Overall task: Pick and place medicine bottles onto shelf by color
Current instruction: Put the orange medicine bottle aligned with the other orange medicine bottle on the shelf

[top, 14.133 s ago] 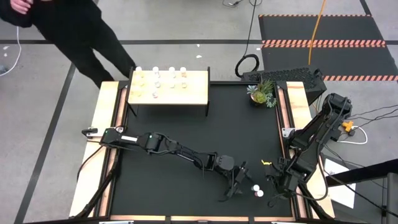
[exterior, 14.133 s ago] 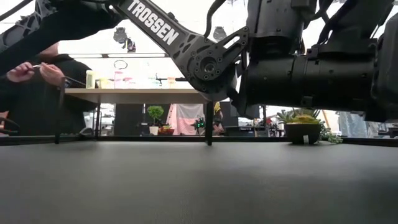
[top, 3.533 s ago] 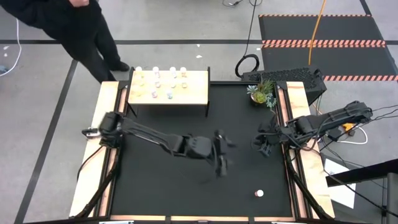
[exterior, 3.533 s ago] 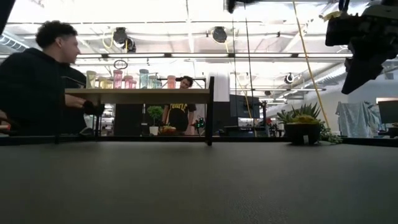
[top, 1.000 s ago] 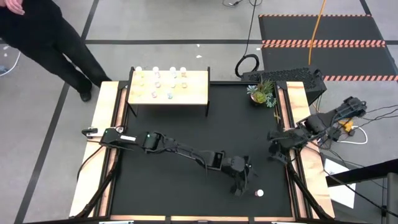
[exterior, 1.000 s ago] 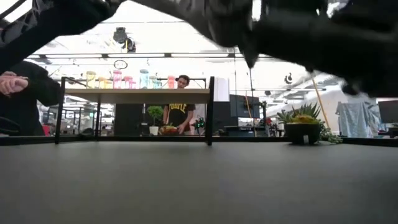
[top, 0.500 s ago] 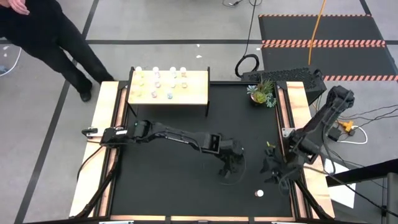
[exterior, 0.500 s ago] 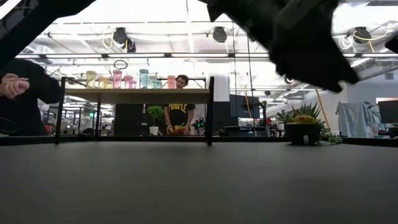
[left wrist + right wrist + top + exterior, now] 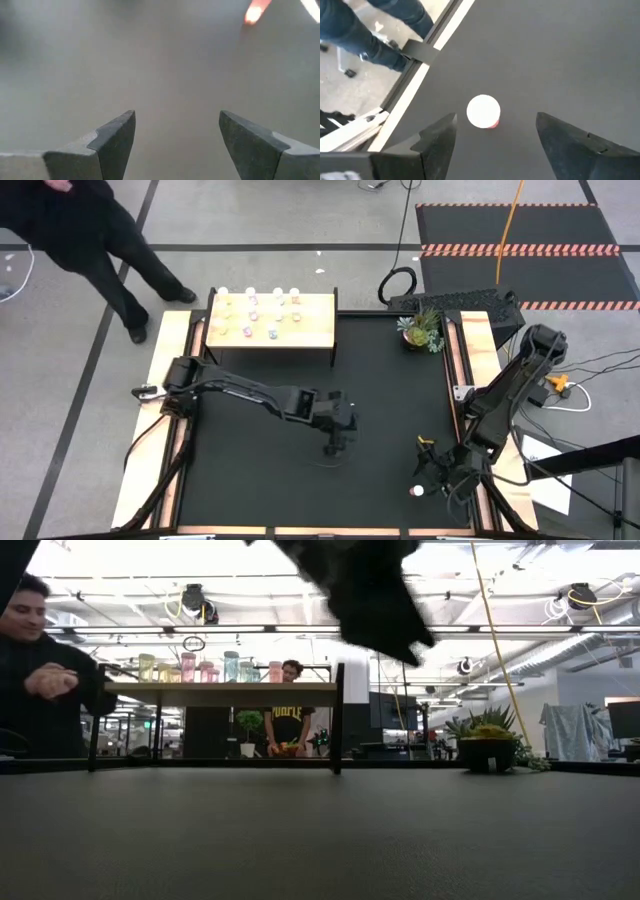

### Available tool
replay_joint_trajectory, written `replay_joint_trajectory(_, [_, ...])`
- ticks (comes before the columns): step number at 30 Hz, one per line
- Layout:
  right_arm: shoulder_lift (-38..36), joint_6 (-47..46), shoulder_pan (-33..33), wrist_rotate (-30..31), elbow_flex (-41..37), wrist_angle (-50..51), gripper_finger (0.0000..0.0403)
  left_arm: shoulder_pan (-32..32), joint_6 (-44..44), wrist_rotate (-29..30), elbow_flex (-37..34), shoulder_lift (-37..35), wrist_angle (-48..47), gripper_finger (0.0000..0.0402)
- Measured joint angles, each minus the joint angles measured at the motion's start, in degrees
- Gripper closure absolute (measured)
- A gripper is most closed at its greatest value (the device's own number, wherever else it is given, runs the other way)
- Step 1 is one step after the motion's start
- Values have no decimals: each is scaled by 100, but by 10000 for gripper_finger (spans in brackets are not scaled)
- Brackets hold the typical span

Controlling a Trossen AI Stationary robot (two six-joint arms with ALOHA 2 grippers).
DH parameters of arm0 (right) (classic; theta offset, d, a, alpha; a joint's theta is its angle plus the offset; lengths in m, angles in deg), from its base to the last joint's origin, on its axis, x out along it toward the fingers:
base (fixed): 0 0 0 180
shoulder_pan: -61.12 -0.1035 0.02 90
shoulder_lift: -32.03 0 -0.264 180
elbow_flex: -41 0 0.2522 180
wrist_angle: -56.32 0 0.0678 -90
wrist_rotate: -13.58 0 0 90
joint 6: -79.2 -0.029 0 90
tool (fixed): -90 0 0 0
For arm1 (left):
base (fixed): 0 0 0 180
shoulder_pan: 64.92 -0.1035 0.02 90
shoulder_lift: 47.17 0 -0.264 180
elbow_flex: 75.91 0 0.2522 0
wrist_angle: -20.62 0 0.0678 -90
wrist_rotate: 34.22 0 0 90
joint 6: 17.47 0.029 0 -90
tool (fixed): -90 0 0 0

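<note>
Table (image 9: 390,395) with a black top carries the shelf (image 9: 315,323) at its far left end, and on that board stand the sorted bottles (image 9: 272,333), white caps up, in loose rows. A person (image 9: 95,235) in dark clothes stands on the floor beyond that corner. A small plant (image 9: 420,328) sits by the far right rail. The left gripper (image 9: 335,442) hangs over the middle of the table, jaws wide apart and holding nothing. The right gripper (image 9: 495,131) is low near the front right corner, jaws spread, empty, directly above one bottle (image 9: 483,111) standing alone on the table, white cap over a pink body.
</note>
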State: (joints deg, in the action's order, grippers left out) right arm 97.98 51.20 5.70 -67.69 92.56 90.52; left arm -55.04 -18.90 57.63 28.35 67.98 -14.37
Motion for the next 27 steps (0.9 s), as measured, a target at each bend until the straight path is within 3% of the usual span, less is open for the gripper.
replay_joint_trajectory(4, [274,330,0,-134,0,-268,140,97,-426,296,-627,-364,104,117])
replay_joint_trajectory(14, [834,870,69,-303,-8,-561,172,388,-1083,1113,-1299,-1013,219,117])
replay_joint_trajectory(27, [887,968,191,-309,-26,-771,277,576,-1679,1668,-1928,-1592,43,117])
